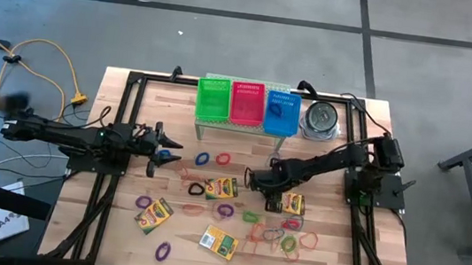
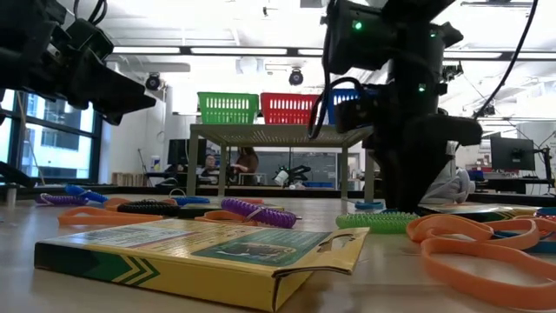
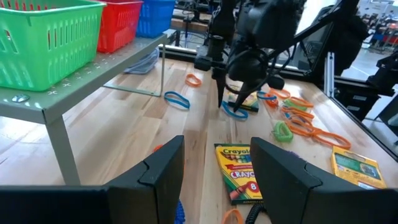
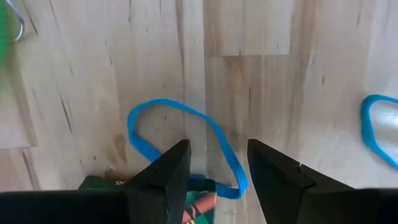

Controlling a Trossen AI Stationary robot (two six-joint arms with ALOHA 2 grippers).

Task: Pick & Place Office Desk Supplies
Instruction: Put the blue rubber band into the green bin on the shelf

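My right gripper (image 1: 254,181) is open and points down over a blue rubber-band loop (image 4: 186,134) lying flat on the wood; its fingers stand on either side of the loop's one side. That loop's end lies on a crayon box's edge (image 4: 199,200). My left gripper (image 1: 171,150) is open and held level above the table's left half, facing the right arm. A crayon box (image 3: 239,171) lies flat ahead of the left gripper (image 3: 214,146). More crayon boxes (image 1: 154,214) (image 1: 217,242) and coloured loops (image 1: 282,238) are scattered over the near half.
A low metal shelf (image 1: 219,127) at the far edge carries green (image 1: 214,100), red (image 1: 246,102) and blue (image 1: 281,111) mesh baskets; a round tin (image 1: 320,117) stands to its right. A second blue loop (image 4: 376,124) lies near the right gripper. Bare wood shows at the near left corner.
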